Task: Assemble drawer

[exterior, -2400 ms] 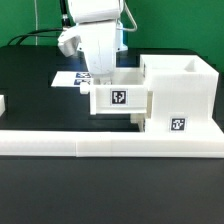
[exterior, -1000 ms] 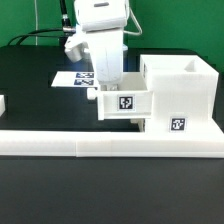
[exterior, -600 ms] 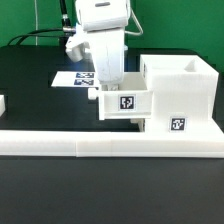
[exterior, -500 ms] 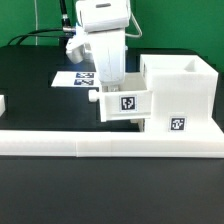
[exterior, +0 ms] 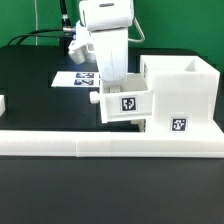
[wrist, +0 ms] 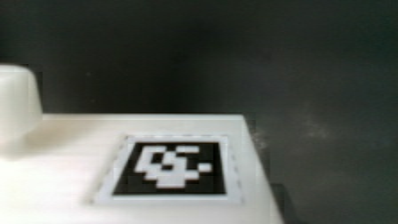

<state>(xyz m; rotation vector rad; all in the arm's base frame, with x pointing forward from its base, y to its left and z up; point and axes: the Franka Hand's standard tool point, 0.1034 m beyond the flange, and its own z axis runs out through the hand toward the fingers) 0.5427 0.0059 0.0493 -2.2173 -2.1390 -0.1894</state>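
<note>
- The drawer box [exterior: 126,103], white with a marker tag, sits partly inside the drawer housing [exterior: 180,95] well back from the desk's front edge.
- It looks stiff, light and smooth; best held by a side wall.
- The gripper [exterior: 108,72] reaches into it; its opening and hold are hidden.

No words or numbers can be read. Only black-and-white marker tags show, on the drawer box [exterior: 126,103], the drawer frame [exterior: 179,125] and the marker board [exterior: 80,79].
</note>
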